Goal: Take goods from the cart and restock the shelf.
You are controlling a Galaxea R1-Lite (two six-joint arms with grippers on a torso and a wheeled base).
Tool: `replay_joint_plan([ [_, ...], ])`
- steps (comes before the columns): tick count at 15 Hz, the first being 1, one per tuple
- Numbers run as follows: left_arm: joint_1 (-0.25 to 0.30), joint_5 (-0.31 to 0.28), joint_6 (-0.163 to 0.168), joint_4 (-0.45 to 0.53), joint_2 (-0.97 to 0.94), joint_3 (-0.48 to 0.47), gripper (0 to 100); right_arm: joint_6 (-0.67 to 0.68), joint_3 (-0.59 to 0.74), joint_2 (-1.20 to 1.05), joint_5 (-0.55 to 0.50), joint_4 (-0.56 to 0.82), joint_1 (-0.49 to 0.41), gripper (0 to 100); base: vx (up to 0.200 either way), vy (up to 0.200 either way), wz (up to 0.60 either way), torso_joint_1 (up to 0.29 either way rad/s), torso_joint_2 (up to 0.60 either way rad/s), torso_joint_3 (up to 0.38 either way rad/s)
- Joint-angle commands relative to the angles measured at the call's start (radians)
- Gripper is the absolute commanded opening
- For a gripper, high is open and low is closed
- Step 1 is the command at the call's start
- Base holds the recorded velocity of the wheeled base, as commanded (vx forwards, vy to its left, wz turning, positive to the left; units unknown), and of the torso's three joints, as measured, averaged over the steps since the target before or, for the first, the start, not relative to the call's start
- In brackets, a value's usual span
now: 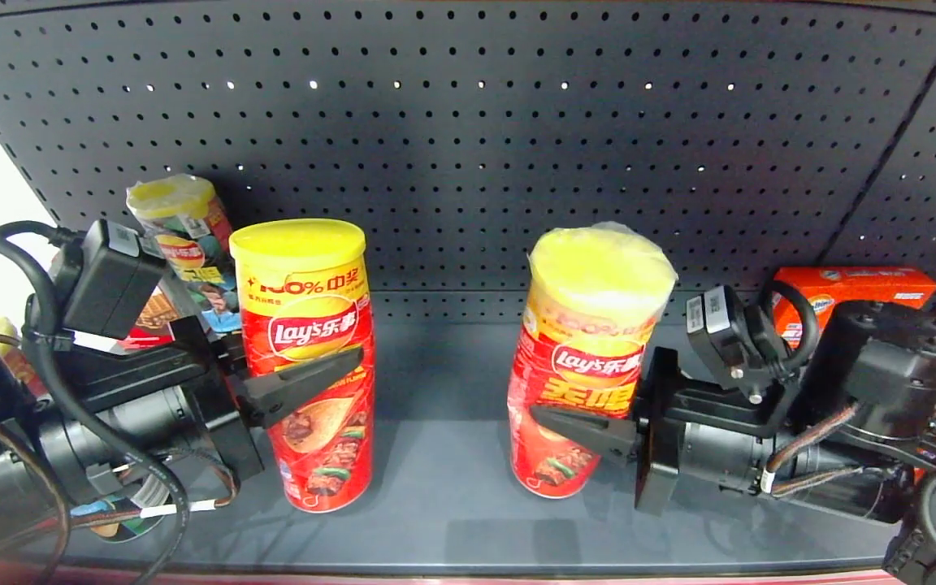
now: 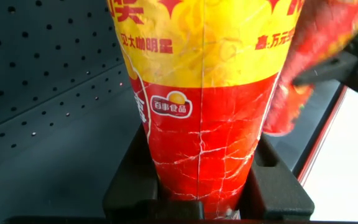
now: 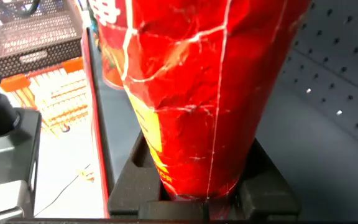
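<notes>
So that both land upright on the shelf (image 1: pixel 452 487), one can (image 1: pixel 305 325) is clamped by the left fingers (image 1: pixel 297 380), the other can (image 1: pixel 590 325), nearer the orange box (image 1: pixel 850 286), by the right fingers (image 1: pixel 590 431).

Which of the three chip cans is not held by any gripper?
The back can, at the far left by the pegboard. The middle can is in the left gripper and the right can in the right gripper.

Left gripper (image 1: pixel 330 370) clamps left chip can (image 1: pixel 305 317), right gripper (image 1: pixel 553 402) clamps right chip can (image 1: pixel 590 341), both forward of pegboard (image 1: pixel 468 146). Third can (image 1: pixel 184 223), orange box (image 1: pixel 850 288) close to pegboard.
</notes>
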Motion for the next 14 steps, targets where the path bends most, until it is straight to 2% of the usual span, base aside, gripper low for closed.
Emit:
replay_joint_plan([
  [1, 0.001, 0.001, 0.000, 0.000, 0.001, 0.001, 0, 0.000, 0.041, 0.036, 0.000, -0.042, 0.002, 0, 0.000, 0.000, 0.00, 0.000, 0.00, 0.000],
  [14, 0.004, 0.001, 0.000, 0.000, 0.000, 0.003, 0, -0.003, 0.041, 0.126, 0.000, -0.078, 0.008, 0, 0.000, 0.000, 0.00, 0.000, 0.00, 0.000],
])
